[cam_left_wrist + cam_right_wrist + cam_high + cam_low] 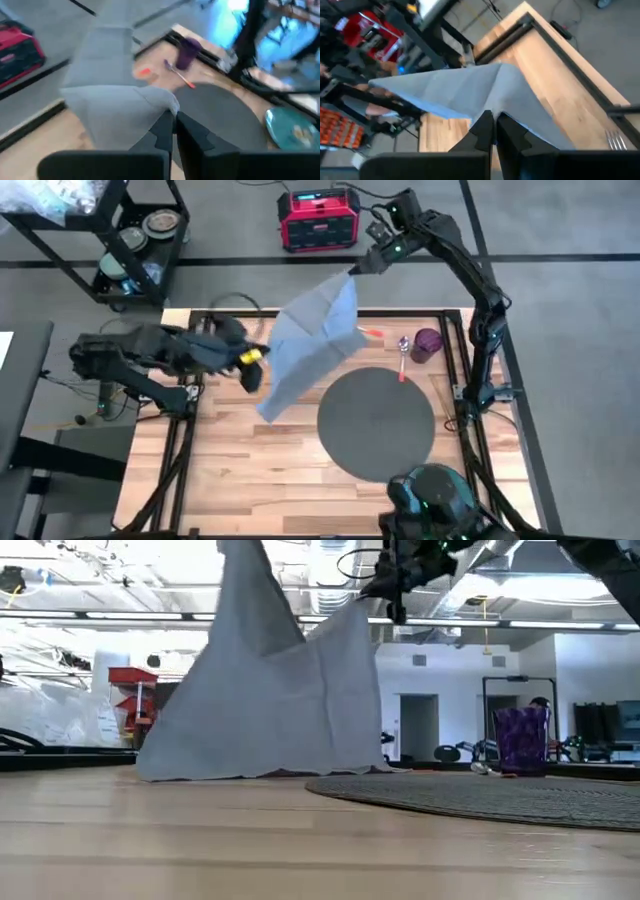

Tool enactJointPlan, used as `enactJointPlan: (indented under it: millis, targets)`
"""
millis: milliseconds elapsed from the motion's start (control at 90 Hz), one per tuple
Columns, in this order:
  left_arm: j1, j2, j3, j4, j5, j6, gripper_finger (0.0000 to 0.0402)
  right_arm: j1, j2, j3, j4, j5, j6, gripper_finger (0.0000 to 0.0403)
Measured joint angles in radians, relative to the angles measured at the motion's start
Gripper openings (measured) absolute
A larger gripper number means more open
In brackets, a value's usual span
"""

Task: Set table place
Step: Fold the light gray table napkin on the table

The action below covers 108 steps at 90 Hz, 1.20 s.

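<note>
A grey cloth napkin point(310, 345) hangs spread between both grippers over the table's point(250, 470) far left part. My left gripper point(255, 362) is shut on its left upper corner. My right gripper point(357, 270) is shut on its far upper corner, above the far edge. The napkin's lower edge point(260, 776) reaches the tabletop. A round dark grey mat point(376, 422) lies at the centre right. A purple cup point(427, 343), a spoon point(403, 356) and an orange-handled fork point(372, 333) lie beyond the mat. A blue-green plate point(292, 127) sits at the near right. My left gripper pinches a corner of the napkin point(167, 102) between its two fingers; how many layers, I cannot tell. The cloth hangs down from there, creased. My right gripper pinches another corner point(495, 107) between its two fingers, high above the table's far edge. The cloth slopes down from it toward the left gripper and the table.
A red box point(318, 220) stands on the floor beyond the far edge. A black wheeled cart point(120, 240) with dishes stands at the far left. Bare wood lies near and left of the mat.
</note>
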Motion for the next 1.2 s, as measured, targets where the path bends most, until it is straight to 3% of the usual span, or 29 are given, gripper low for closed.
enactJointPlan:
  millis: [233,511,578,667,900,978,1044,1200]
  targets:
    - [-0.168,0.208,0.28,0.003,-0.122,-0.028,0.0,0.014,-0.244,-0.178,-0.01,0.021,-0.002,0.0]
    - [-0.204,0.44,0.733,0.003,-0.189,0.191,0.0,0.009,-0.367,-0.196,-0.019,0.021,0.018,0.0]
    - [-0.207,0.427,0.702,0.052,-0.203,0.226,0.0,0.009,-0.374,-0.196,-0.02,0.022,0.018,0.0]
    - [-0.208,0.415,0.684,-0.019,-0.219,0.162,0.0,0.009,-0.377,-0.196,-0.018,0.018,0.017,0.0]
    - [-0.236,0.438,0.668,-0.547,-0.212,-0.297,0.0,0.005,-0.294,-0.196,-0.024,0.021,-0.008,0.0]
    - [-0.244,0.415,0.583,-0.513,-0.178,-0.27,0.0,0.018,-0.245,-0.196,-0.023,0.024,-0.02,0.0]
    - [-0.252,0.394,0.518,-0.523,-0.154,-0.377,0.0,0.032,-0.2,-0.196,-0.023,0.023,-0.034,0.0]
    - [-0.265,0.276,0.239,-0.519,-0.086,-0.587,0.0,0.061,-0.101,-0.197,0.003,0.022,-0.053,0.0]
